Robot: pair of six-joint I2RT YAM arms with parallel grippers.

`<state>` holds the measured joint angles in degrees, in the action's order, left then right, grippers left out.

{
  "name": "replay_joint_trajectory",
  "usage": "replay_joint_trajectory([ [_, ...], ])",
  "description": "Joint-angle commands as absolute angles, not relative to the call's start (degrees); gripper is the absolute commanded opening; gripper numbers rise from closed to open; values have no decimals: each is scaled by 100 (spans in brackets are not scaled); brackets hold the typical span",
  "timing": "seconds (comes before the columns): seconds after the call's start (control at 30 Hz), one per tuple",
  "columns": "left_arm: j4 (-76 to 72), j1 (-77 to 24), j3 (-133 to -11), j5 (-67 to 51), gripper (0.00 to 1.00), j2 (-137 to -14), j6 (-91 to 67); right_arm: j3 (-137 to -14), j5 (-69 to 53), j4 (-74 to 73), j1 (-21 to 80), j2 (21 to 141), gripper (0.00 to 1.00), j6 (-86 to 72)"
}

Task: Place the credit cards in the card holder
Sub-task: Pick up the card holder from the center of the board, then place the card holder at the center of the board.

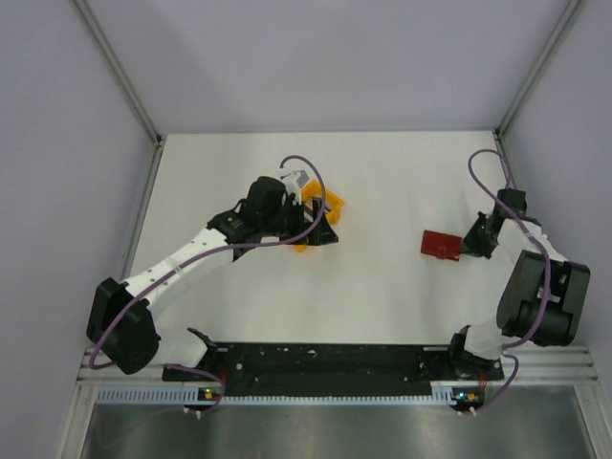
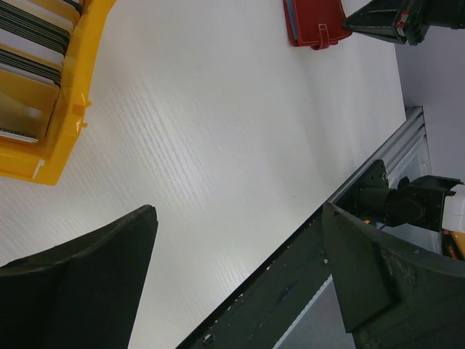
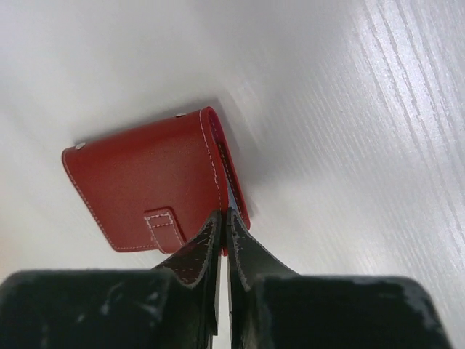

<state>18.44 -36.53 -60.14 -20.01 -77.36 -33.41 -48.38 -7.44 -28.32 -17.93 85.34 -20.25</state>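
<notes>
Left arm reaches from the near left corner towards mid-worktop. Left gripper (image 1: 321, 226) hangs over bare surface just beside the yellow bin (image 1: 331, 207), jaws wide apart and nothing between them; the wrist view shows white table and part of the black near-edge rail between the two fingers (image 2: 80, 283).

Credit cards (image 2: 29, 43) stand on edge in a row inside the bin (image 2: 69, 94), grey and dark edges showing. In the top view the arm's wrist covers much of the bin, so the cards cannot be counted.

Open worktop lies between bin and card holder; nothing lies on it.

Card holder (image 1: 441, 244) lies flat near the right edge, about mid-depth, dark red, folded shut, strap tab on its cover (image 3: 145, 182).

Right gripper (image 1: 467, 247) sits at the holder's right side. Jaws are pressed together with a sliver of red between the tips (image 3: 223, 218), pinching the holder's edge.

Surface: white worktop (image 1: 382, 306) with a fine ribbed grain. A black rail (image 1: 325, 359) runs along the near edge and carries both arm bases. Plain pale walls on three sides, aluminium posts at the far corners
</notes>
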Motion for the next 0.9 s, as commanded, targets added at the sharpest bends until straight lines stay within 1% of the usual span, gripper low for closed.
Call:
replay_joint_trajectory([
  [0.0,1564,-3647,-5915,-2092,98,-7559,-3436,-4843,-1010,-2768,-1854,8113,0,-1916],
  [0.17,1538,-3656,-5897,-2101,98,-7559,-3445,-4886,-1265,-2900,-1785,7657,0,-1907],
  [0.27,1556,-3647,-5906,-2057,98,-7515,-3428,-5114,-1100,-3207,-1522,7200,0,-1846],
  [0.4,1766,-3647,-5994,-1715,98,-7392,-3393,-5659,-29,-3883,-530,6698,0,-1574],
  [0.53,2284,-3656,-6134,-908,98,-7199,-3401,-6195,1665,-4683,604,6601,0,-1424],
  [0.7,2978,-3604,-6143,701,98,-6830,-3752,-6653,2618,-5447,1887,6644,0,-1309],
  [0.87,3392,-3402,-6021,1387,98,-6268,-3990,-6557,3593,-5897,3328,7048,0,-1590],
])
